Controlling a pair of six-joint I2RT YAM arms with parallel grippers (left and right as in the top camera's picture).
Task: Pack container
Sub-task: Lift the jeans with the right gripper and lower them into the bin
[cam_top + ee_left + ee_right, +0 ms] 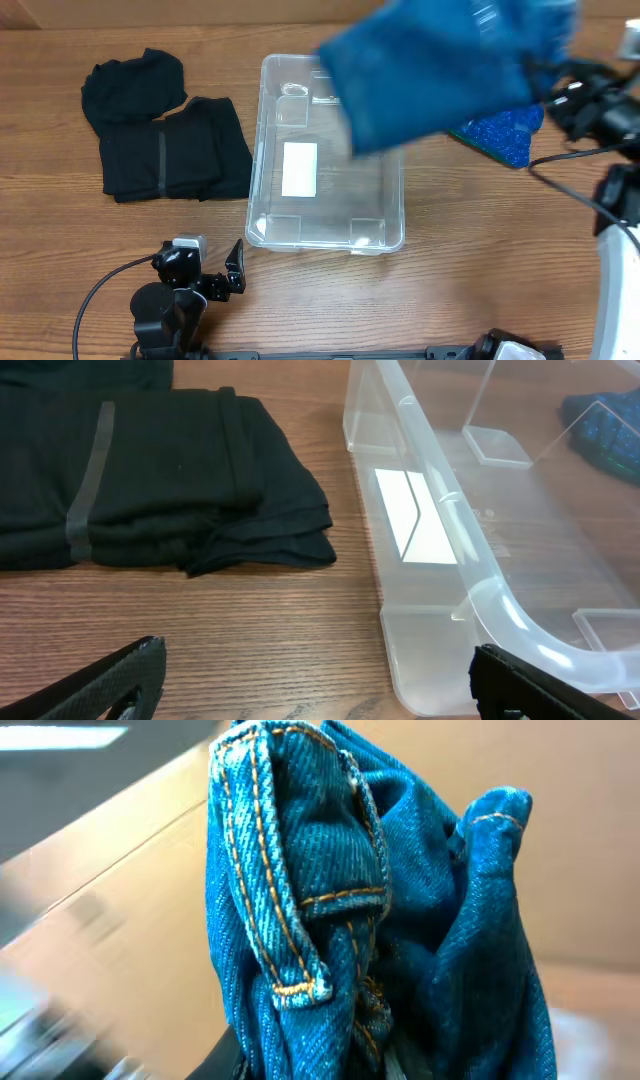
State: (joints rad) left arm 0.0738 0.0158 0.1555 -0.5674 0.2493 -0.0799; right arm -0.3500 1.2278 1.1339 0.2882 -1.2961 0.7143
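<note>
The container (pixel 258 150) sits in the middle of the tabletop (pixel 470 240), long side running away from the arms. It is a clear plastic bin with rounded corners and a thick rim, and a white rectangular label (pixel 299 168) lies on its base. Small moulded squares show in its corners.

Above its far right part hangs a bunched blue denim garment (pixel 440 70), blurred in the overhead view and covering that corner. The right wrist view shows its twill weave, orange stitching and a folded seam (pixel 350 920). The right hand (pixel 562 92) is clamped on it, though cloth hides most of the fingers.

Just right of the bin a speckled blue cloth (pixel 500 130) with a green edge lies flat. To the left, close beside the bin's wall but not touching it, lies a folded black garment (pixel 175 150) with a dull grey stripe. A second, crumpled black piece (pixel 130 80) lies behind it.

The left hand (pixel 210 262) hovers low near the bin's near left corner. Its dark fingers (pixel 110 680) are spread wide apart and hold nothing.
</note>
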